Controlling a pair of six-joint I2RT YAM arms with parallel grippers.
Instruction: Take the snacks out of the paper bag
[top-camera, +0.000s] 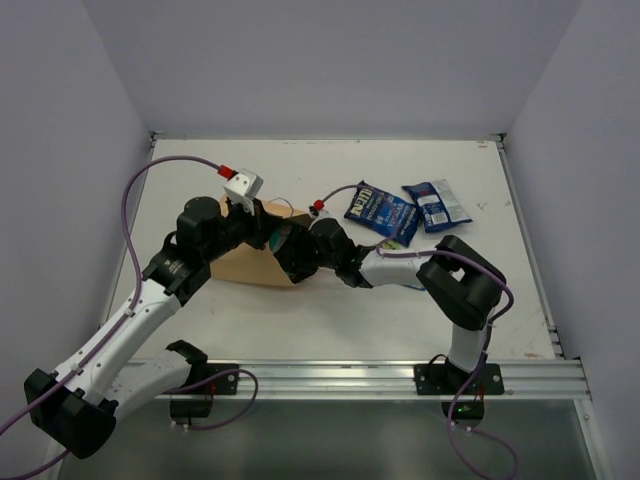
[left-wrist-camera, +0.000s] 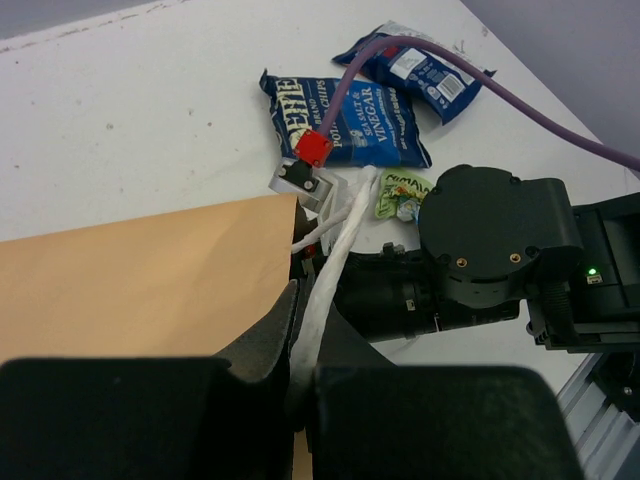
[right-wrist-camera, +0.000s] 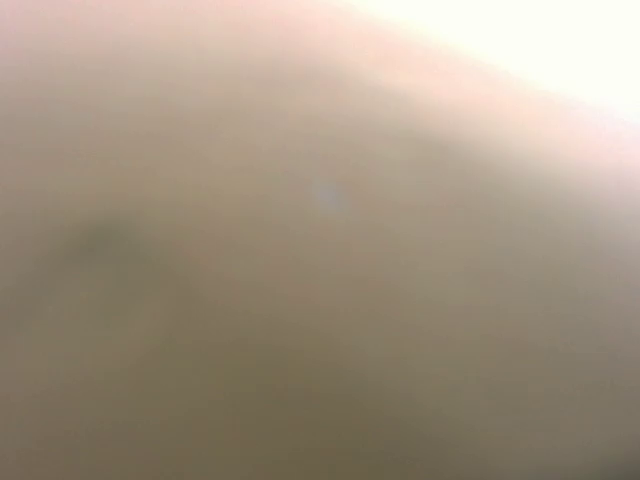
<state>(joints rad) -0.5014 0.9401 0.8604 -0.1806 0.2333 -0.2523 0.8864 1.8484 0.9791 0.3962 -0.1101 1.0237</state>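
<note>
White-and-black left arm (top-camera: 110, 340), black left tool (left-wrist-camera: 305, 340), purple cables (left-wrist-camera: 560, 121), red plug (left-wrist-camera: 314, 148), perhaps a green light (left-wrist-camera: 591, 270)

Robotics laboratory test cell. Behind my left gripper (left-wrist-camera: 303, 340), an aluminium rail (top-camera: 330, 378) carries the bolted bases of both my arms at the near edge of a white tabletop (top-camera: 300, 320). Plain pale walls (top-camera: 330, 60) close the table in ahead of the gripper and on both sides of it. A purple cable (left-wrist-camera: 342, 95) runs exposed just ahead of it.

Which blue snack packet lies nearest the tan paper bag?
The larger dark blue chip bag; the smaller blue-and-white packet lies farther right, beyond it.
</note>
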